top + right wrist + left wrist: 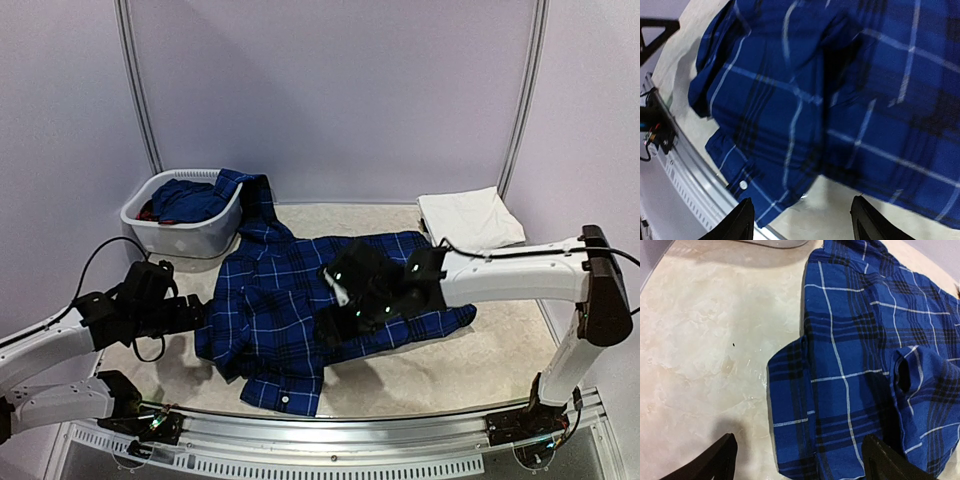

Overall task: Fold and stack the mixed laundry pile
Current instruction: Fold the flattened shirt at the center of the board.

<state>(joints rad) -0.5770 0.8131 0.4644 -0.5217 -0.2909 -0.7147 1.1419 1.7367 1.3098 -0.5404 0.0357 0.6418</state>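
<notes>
Plaid shirt [300, 300] spread out on my desk [480, 350].
My left claw [797, 447] spreads wide at its left edge; my right claw [802, 212] gapes wide above the cloth, neither holding anything.

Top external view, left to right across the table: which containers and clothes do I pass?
White basket holding a blue garment → plaid shirt spread out → folded white cloth.
</notes>
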